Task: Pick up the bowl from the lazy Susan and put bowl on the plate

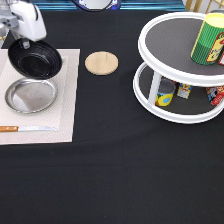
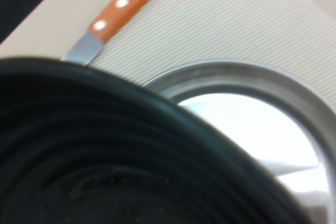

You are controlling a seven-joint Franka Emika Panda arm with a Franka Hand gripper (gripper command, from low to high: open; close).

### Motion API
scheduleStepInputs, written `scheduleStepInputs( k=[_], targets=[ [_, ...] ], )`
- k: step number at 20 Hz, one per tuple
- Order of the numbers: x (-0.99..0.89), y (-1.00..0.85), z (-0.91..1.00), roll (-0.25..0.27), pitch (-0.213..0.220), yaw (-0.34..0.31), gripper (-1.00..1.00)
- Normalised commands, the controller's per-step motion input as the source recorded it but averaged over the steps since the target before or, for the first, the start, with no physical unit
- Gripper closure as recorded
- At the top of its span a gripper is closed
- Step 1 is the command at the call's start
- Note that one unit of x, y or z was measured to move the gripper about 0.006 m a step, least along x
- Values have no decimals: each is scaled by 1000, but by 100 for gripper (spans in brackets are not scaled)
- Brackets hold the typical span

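My gripper (image 1: pixel 22 42) is at the exterior view's top left, shut on the far rim of the glossy black bowl (image 1: pixel 35 59). It holds the bowl tilted in the air just above the top edge of the silver plate (image 1: pixel 31 96), overlapping it. The plate lies on a beige placemat (image 1: pixel 65 112). The wrist view shows the bowl's ribbed inside (image 2: pixel 90 165) close up, with the plate (image 2: pixel 247 120) below it. The white two-tier lazy Susan (image 1: pixel 143 47) stands at the exterior view's right, far from the gripper.
A round wooden coaster (image 1: pixel 101 63) lies between the placemat and the lazy Susan. A green can (image 1: pixel 210 40) stands on the top tier and small cans (image 1: pixel 165 93) on the lower one. An orange-handled knife (image 1: pixel 25 128) lies below the plate.
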Motion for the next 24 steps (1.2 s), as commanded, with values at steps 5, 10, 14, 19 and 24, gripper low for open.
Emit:
scheduleStepInputs(
  k=[5,10,14,19,24],
  targets=[
    [33,-245,-375,0,-100,-276,100],
    [28,-429,-499,64,-69,-150,100],
    [-73,-250,-506,86,-16,-6,100],
    [-98,37,-227,66,0,79,100],
    [187,131,-3,72,36,117,100]
  ],
)
